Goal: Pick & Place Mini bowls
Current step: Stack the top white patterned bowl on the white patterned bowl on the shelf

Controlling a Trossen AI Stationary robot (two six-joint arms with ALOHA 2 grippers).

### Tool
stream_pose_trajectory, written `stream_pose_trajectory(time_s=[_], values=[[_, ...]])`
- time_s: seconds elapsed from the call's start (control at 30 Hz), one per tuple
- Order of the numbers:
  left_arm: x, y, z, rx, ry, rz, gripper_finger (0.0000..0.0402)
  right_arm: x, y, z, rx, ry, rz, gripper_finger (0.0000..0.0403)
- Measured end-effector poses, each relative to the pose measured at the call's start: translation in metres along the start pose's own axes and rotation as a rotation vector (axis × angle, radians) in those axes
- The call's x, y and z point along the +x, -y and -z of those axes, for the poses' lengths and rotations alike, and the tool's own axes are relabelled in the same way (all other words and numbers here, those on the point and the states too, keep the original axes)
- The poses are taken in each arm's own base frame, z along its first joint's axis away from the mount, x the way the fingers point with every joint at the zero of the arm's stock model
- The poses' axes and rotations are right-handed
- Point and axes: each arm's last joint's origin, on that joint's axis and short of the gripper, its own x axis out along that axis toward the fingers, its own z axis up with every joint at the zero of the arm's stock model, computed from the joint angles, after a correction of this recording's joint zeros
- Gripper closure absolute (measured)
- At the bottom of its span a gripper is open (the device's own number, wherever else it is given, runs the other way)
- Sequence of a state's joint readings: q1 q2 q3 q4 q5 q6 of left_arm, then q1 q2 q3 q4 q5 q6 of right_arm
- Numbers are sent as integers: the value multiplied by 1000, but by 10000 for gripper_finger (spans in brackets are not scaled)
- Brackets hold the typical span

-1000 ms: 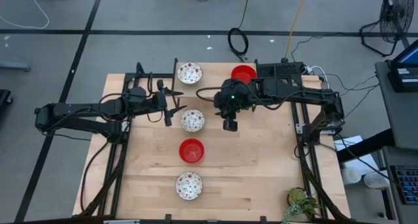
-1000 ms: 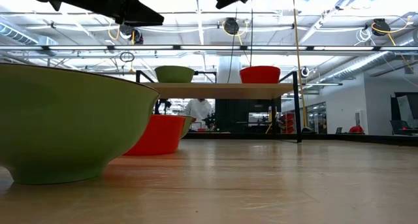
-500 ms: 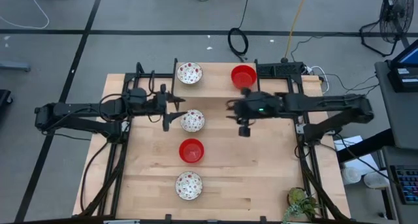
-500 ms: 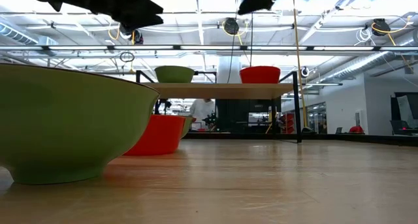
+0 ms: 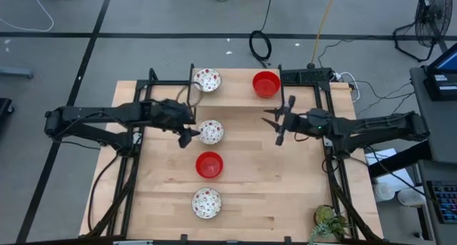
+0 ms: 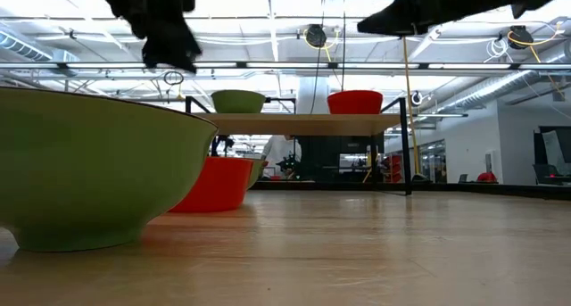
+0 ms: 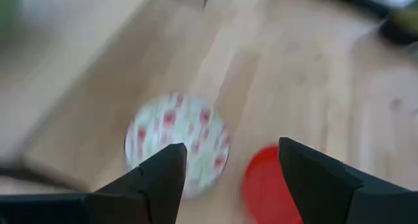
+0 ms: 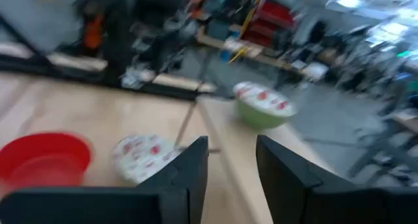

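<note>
Overhead, left fingers (image 5: 187,136) spread wide — empty, just beside speckled bowl (image 5: 211,132), right fingers (image 5: 280,121) part-open, empty.

Both wrist views are smeared: the speckled bowl (image 7: 177,142) and red bowl (image 7: 269,183) under the left claw (image 7: 232,160) lose their edges. In the low view, the nearest bowl (image 6: 89,163) is cut off at the left edge, and both arms leave by the top.

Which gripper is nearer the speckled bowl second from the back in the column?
Left. The left gripper hovers open at the speckled bowl's left edge; the right gripper is well off to its right.
</note>
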State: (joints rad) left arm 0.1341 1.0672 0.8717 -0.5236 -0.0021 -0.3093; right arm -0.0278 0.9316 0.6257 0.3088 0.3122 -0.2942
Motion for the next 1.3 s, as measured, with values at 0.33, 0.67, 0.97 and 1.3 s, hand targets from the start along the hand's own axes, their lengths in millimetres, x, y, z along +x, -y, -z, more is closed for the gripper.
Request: stream_pose_trajectory(time_s=[0.33, 0.67, 0.97, 1.3], values=[[51, -7, 6, -268, -225, -118, 156, -13, -2, 26, -22, -16, 29, 287], [74, -23, 13, -522, -296, -230, 156, -13, -2, 28, -38, -22, 24, 287], [80, -27, 22, -621, -349, -334, 156, -13, -3, 30, -71, -45, 15, 287], [98, -29, 30, -698, -406, -380, 156, -13, -3, 31, -77, -51, 13, 287]])
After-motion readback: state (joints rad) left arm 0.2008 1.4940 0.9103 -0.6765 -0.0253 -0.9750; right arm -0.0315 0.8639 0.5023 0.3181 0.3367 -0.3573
